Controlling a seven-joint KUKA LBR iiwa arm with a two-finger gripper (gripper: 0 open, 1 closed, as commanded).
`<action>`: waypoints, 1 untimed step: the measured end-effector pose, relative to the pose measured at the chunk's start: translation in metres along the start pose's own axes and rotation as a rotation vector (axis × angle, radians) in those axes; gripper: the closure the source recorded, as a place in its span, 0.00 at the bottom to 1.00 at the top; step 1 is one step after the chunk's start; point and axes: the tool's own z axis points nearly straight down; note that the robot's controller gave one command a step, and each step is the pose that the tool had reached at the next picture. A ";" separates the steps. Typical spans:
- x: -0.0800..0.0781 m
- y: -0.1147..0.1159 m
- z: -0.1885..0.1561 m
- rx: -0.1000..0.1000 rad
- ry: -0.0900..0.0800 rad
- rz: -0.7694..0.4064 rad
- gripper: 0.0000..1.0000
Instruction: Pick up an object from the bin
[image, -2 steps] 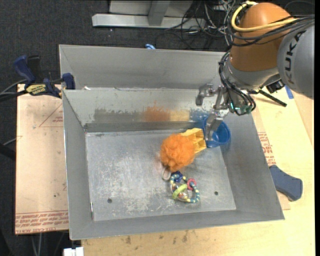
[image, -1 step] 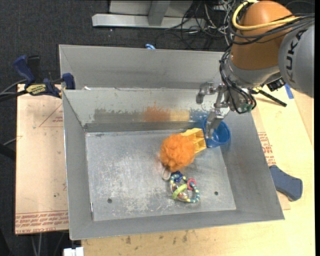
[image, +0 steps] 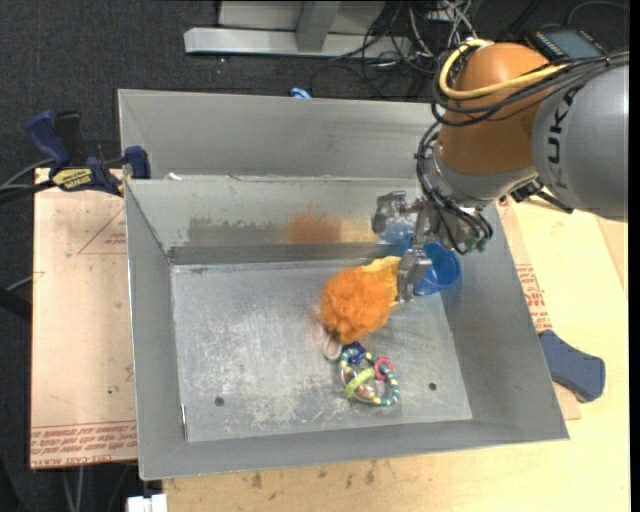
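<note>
a: where is the gripper?
b: it is down in the grey bin, at the back on the right side. the big grey arm comes in from the right. it has a round orange cover on it.
a: what is it next to?
b: it sits low between two things. a blue cup is just on its right, partly hidden under the arm. a fuzzy orange ball is just on its left, and it looks like they touch. the ball lies near the middle of the bin, a bit to the right.
a: is it holding one of them?
b: i can't see anything held in it. i also can't tell if it is open or closed, because the end of the arm hides too much.
a: is there more in the bin?
b: yes. a little bit of yellow peeks out at the top of the fuzzy orange ball, close to the gripper. i can't tell what it is. nearer the front, just below the ball, lies a small bunch of coloured rings in green, red and blue.
</note>
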 end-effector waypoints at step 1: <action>0.031 0.046 0.043 -0.002 0.004 -0.149 0.00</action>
